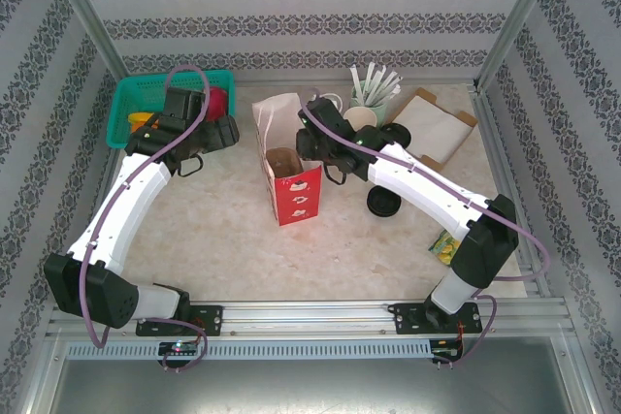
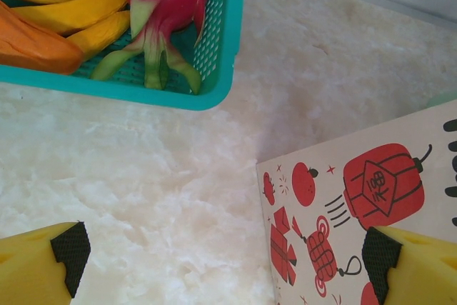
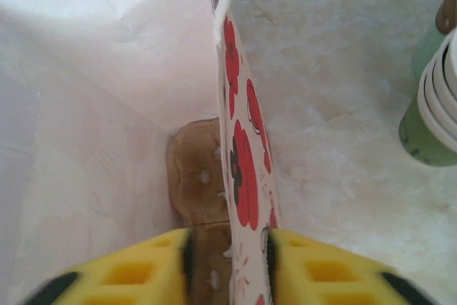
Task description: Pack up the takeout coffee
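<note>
My left end effector [image 2: 225, 251] hangs spread wide over the worktop [image 2: 143, 176] beside the red-printed paper bag [image 1: 294, 191], my right end effector [image 3: 228, 266] straddles that bag's wall, slightly parted, and where the takeout coffee sits I cannot tell.

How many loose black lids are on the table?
2. One lid lies in front of the right arm; the other lid lies behind it, near the cups. The arm may hide more.

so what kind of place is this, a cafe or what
Probably a staged robot test cell, not a real cafe: wallpapered walls inside a metal frame, with props, a red-printed paper bag, stacked paper cups and a fruit basket.
</note>
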Controlling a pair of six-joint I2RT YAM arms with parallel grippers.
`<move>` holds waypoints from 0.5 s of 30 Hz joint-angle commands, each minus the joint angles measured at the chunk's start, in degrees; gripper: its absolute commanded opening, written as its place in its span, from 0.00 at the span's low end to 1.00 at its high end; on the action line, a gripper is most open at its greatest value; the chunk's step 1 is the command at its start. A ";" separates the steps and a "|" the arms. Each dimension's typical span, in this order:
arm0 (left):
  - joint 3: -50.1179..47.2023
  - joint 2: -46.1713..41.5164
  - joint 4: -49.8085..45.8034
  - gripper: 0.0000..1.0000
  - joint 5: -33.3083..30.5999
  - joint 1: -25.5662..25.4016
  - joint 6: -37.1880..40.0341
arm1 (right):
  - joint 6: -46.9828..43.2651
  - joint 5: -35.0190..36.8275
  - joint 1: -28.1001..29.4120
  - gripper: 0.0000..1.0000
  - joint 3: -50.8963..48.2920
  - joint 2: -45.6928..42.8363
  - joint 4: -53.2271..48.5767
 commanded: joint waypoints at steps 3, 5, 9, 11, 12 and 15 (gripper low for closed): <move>-0.65 0.13 1.28 1.00 0.07 0.52 -0.73 | -5.55 -2.22 -1.67 0.65 -2.34 -4.82 -0.88; -0.65 0.22 1.42 1.00 0.07 0.50 -0.80 | -7.91 -2.97 -2.10 0.78 -4.04 -7.22 0.20; -0.82 0.41 1.99 1.00 0.06 0.49 -0.91 | -13.91 -1.40 -2.89 0.98 -5.69 -11.62 -1.51; -0.78 0.50 2.26 1.00 0.28 0.50 -0.73 | -14.72 1.18 -3.24 0.98 -6.94 -14.04 -1.86; -0.81 0.59 2.31 1.00 0.41 0.55 -0.69 | -14.78 2.38 -3.56 0.98 -7.74 -15.46 -1.70; -1.28 0.32 3.44 1.00 1.01 0.50 -0.29 | -14.28 3.89 -6.03 0.98 -9.98 -18.77 -1.93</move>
